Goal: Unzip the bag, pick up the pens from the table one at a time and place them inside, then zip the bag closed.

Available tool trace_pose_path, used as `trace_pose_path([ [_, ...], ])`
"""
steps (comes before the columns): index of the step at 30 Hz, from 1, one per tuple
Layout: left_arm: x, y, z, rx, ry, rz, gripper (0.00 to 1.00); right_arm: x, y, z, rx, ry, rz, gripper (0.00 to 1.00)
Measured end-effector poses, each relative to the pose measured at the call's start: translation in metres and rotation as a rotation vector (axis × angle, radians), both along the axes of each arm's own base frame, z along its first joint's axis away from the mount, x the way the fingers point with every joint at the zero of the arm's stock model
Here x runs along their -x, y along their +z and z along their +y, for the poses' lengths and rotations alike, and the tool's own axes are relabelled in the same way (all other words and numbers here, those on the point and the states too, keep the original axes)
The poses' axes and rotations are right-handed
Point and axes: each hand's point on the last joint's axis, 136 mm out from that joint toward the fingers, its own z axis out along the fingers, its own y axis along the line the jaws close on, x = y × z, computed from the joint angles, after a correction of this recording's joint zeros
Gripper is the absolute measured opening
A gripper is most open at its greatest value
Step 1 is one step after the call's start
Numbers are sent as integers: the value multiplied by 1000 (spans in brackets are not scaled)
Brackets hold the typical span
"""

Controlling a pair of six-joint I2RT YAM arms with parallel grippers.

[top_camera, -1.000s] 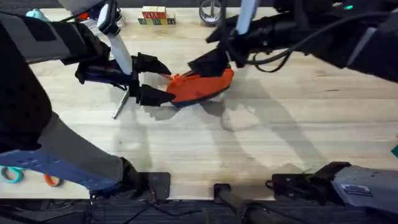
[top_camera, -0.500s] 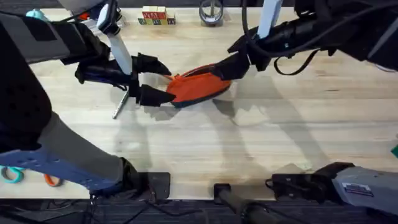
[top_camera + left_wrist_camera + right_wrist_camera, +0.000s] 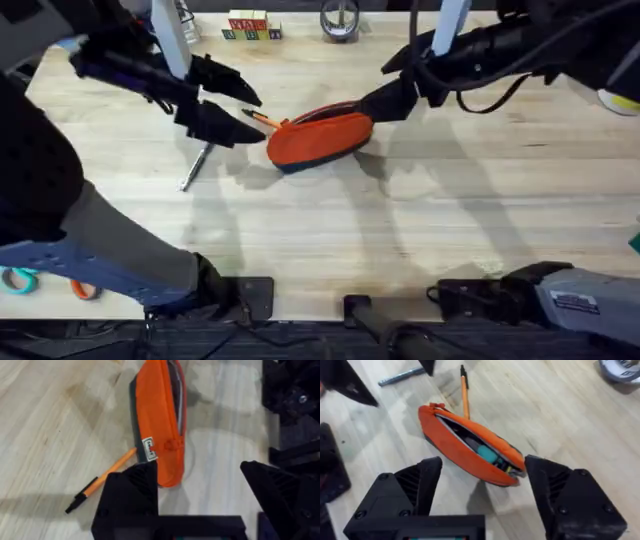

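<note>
You had the bag (image 3: 470,452) unzipped in the middle of the table (image 3: 420,210); the orange pen (image 3: 465,391) lay against its end and the silver pen (image 3: 194,166) lay nearby, both still out; your left gripper (image 3: 228,103) and right gripper (image 3: 480,490) hung spread and empty.

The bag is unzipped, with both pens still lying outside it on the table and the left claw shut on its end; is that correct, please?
Not quite: the left claw is open, holding nothing, as the left wrist view shows. The bag is unzipped, and both pens, orange and silver, lie outside.
</note>
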Motion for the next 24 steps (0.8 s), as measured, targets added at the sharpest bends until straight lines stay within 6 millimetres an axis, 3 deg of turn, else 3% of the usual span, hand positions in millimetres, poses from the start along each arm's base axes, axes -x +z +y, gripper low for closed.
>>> trace_pose_path([
  [7,4,20,3,-28,-8,43,995,-4,9,-11,17,9,-72,995],
  [24,-5,22,6,-46,131,193,999,-5,9,-13,25,17,-86,996],
])
